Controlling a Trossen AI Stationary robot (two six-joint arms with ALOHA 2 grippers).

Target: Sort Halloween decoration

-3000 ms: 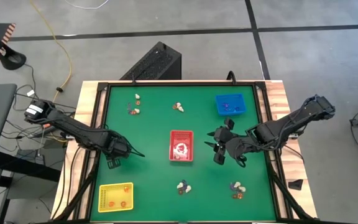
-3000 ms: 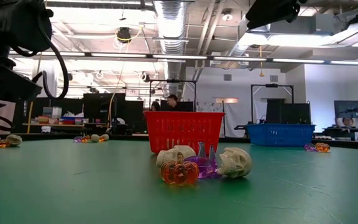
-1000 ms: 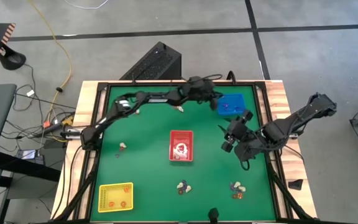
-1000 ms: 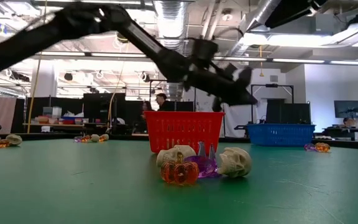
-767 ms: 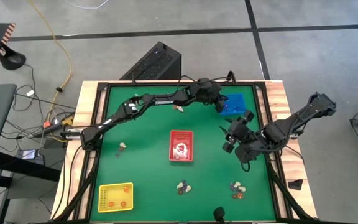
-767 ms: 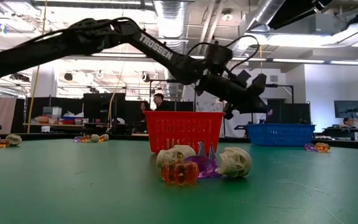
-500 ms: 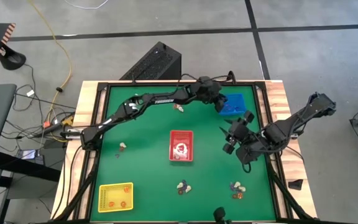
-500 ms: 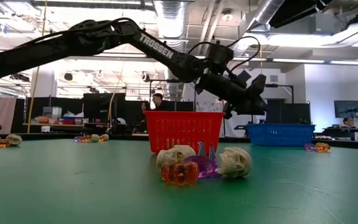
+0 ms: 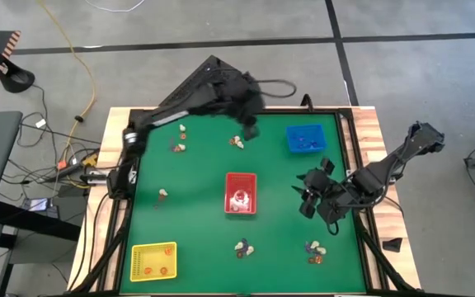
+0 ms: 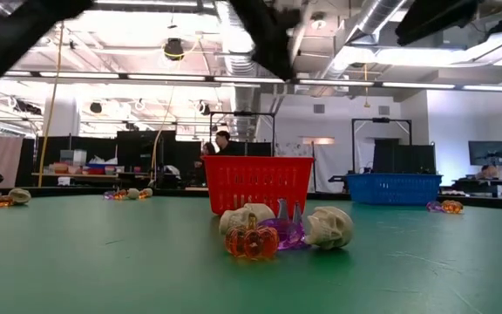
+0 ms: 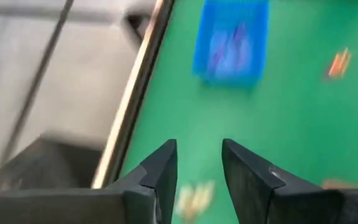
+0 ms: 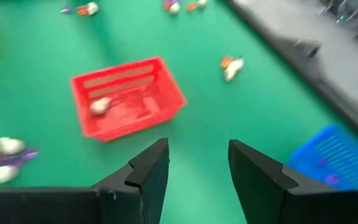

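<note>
Green table (image 9: 196, 173), framed in black and wood, seen from above.

Red tray (image 9: 240, 193): set at the table's centre; a whitish trinket (image 12: 99, 106) is seen lying inside it in the right wrist view. Blue tray (image 9: 305, 139): placed at the far right corner; dark purple pieces are seen inside it. Yellow tray (image 9: 153, 261): placed at the near left corner, with small orange pieces in it.

Halloween decoration, loose on the table in small clusters:
- one cluster (image 9: 242, 247) near the front edge, in line with the red tray; in the low view it is resolved into an orange pumpkin (image 10: 251, 242), a purple piece (image 10: 283, 232) and two cream skulls (image 10: 329, 227);
- one cluster (image 9: 313, 251) at the near right;
- one cluster (image 9: 237, 142) at the far centre;
- two clusters at the far left (image 9: 179, 147);
- a cluster of three at the left, level with the red tray.

Left gripper (image 11: 199, 167): raised above the far edge of the table, near the far-centre cluster; its fingers are parted by a narrow gap and nothing is held between them.

Right gripper (image 12: 199, 163): held over the table between the red tray and the right edge; its fingers are spread moderately wide and nothing is gripped.

A person (image 10: 223, 141) is seen in the room behind the red tray.
</note>
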